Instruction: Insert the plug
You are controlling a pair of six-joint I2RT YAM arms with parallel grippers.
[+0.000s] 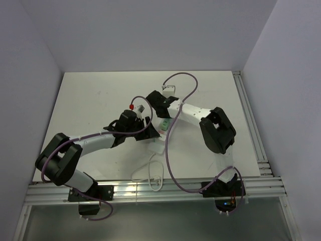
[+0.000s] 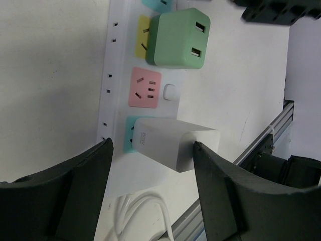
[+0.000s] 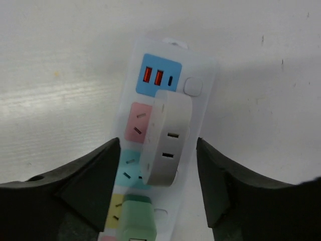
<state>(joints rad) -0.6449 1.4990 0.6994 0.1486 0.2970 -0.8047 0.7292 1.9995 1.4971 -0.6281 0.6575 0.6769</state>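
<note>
Now my left gripper (image 2: pixel 151 146) sits spread around the white charger (image 2: pixel 175 150) in the power strip (image 2: pixel 116 75); my right gripper (image 3: pixel 158 144), likewise released, flanks a white adapter (image 3: pixel 166 125).

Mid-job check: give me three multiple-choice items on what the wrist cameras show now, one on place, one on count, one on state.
1. The green adapter sits on which socket?
A yellow
B pink
C blue

2. How many red USB ports are in the blue panel?
A one
B two
C four

3. The left gripper is:
A open, with the white adapter between its fingers
B shut on a cable
C shut on the green adapter

Answers:
1. A, the yellow socket shows from under the green adapter's edge.
2. B, two red slots sit side by side.
3. A, its fingers stand wide apart on either side of the white adapter.
</note>
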